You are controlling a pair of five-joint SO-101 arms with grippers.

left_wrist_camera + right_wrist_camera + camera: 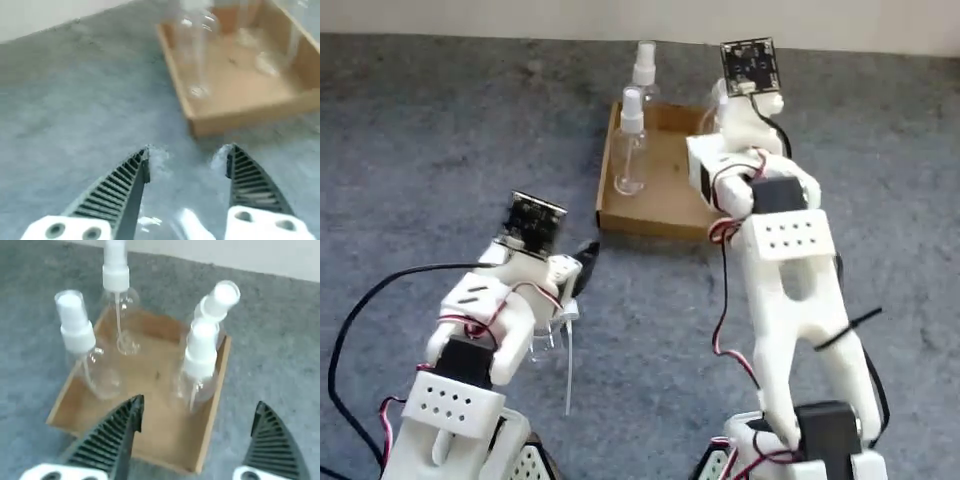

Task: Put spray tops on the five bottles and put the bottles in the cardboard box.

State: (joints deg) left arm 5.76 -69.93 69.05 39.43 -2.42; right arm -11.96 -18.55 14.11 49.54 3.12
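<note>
The cardboard box holds several clear bottles with white spray tops: one at its far side, one on the left, and two close together on the right. My right gripper hangs open above the box's near edge, holding nothing. My left gripper holds a clear bottle low over the carpet, a short way in front of the box. A white spray top with a long thin tube lies on the carpet beside the left arm, next to something clear.
Grey carpet covers the table around the box. The right arm stretches over the box's right half in the high view, and two bottles stand clear of it on the left.
</note>
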